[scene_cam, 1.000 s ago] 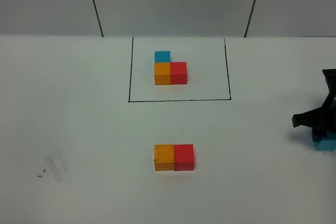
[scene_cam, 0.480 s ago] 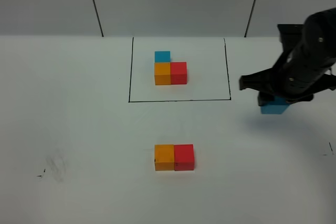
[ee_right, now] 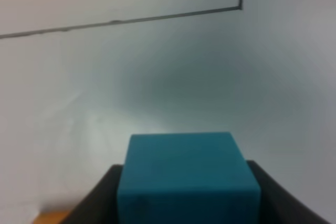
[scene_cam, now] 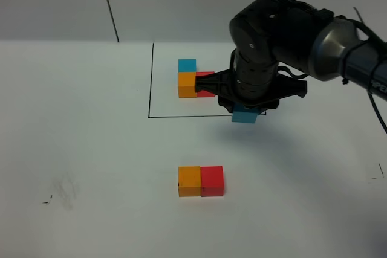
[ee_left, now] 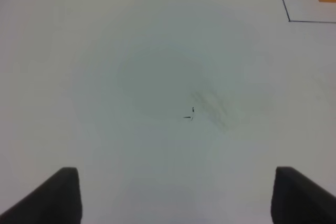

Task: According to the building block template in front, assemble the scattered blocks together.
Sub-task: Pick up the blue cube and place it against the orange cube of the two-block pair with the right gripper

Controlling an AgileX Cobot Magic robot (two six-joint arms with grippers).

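Right gripper (scene_cam: 247, 112) is clamped tight on the blue cube (scene_cam: 245, 116), holding it above the white table (scene_cam: 91, 149) at the front line of the black outline (scene_cam: 181, 115). A grey wall (scene_cam: 199, 4) with dark seams stands behind. Inside the outline sits the template (scene_cam: 187, 80) (its red piece partly hidden by the arm). Nearer the camera, the orange cube (scene_cam: 189, 180) and red cube (scene_cam: 212, 180) touch side by side. Only the left wrist view shows the left gripper (ee_left: 184, 198), fingers spread with nothing between them, above a smudge (ee_left: 210, 106). Half a second ago the right arm was out beyond the outline's right side.
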